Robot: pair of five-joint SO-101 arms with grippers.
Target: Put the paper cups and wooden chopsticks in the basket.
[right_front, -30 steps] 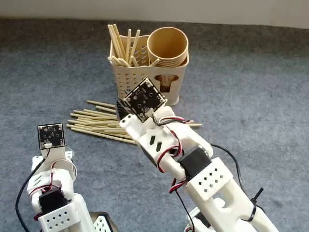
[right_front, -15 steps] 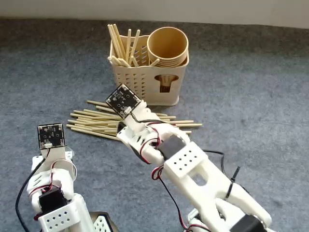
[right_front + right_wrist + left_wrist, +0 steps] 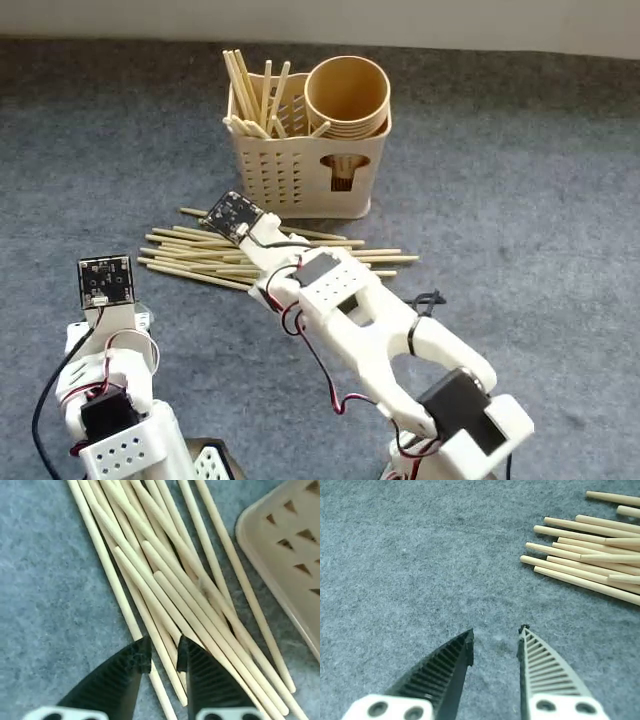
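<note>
- At the far edge of the worktop (image 3: 520,200), about midway along, the basket (image 3: 300,170) already holds the stacked paper cups (image 3: 347,95) and a bunch of upright chopsticks (image 3: 255,95). What's left for me is the loose chopsticks (image 3: 215,255), lying in a pile just in front of the basket.
- My right gripper (image 3: 164,655) is down on that pile, jaws parted by a narrow gap with a stick or two running between the tips. As I judge it, nothing is clamped yet.
- I'd settle the tips right onto the surface so they straddle the sticks rather than ride over them, then close across them near mid-length so they lift level.
- I'd take only a few at a time, since a crossed neighbour could drag along or flick away.
- I'd raise them clear of the basket's near wall before tipping the ends in beside the upright chopsticks.
- My left gripper (image 3: 495,637) hangs with jaws apart over bare worktop, near the pile's ends. I'd leave it parked.
</note>
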